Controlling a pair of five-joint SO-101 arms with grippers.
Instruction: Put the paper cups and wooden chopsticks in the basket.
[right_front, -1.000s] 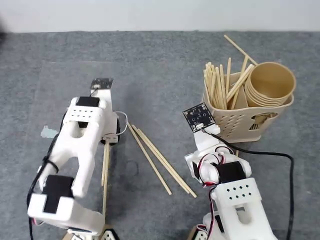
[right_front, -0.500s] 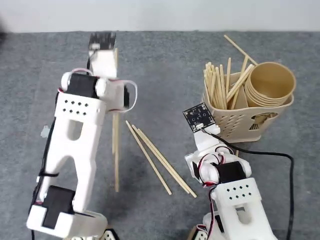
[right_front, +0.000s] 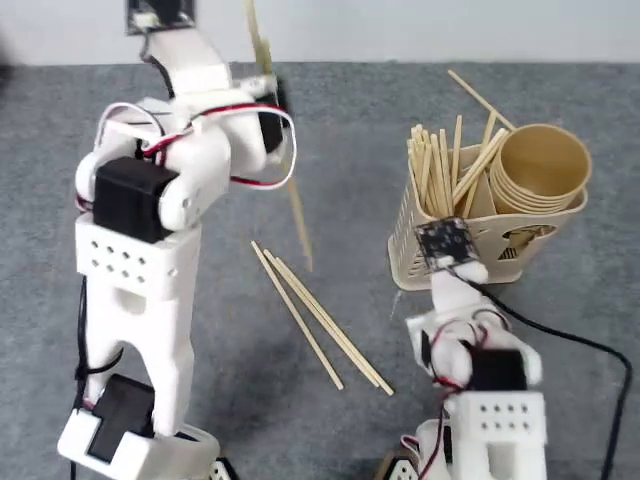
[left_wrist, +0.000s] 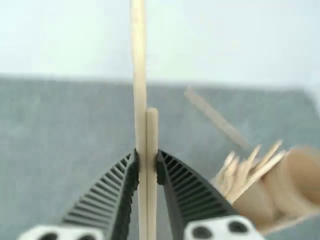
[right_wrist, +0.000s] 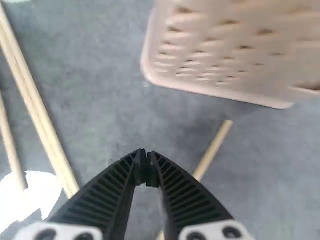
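High view: the left gripper (right_front: 270, 92), black-jawed on a white arm, stood raised above the far side of the grey felt mat (right_front: 350, 130). It was clamped on a pair of pale wooden chopsticks (right_front: 297, 215), which were held slanted. Three loose wooden chopsticks (right_front: 322, 318) lay on the mat between the two arms. The beige perforated plastic basket (right_front: 495, 232) stood just beyond the right arm, holding a stack of tan paper cups (right_front: 540, 165) and a bundle of chopsticks (right_front: 432, 178) on end.

Left wrist view: jaws pressed against both sticks of the pair, one stick reaching further out than the other.

Right wrist view: the right gripper (right_wrist: 146, 169) sat low over the mat, jaws together on nothing. A single wooden chopstick (right_wrist: 212, 150) lay between it and the basket wall
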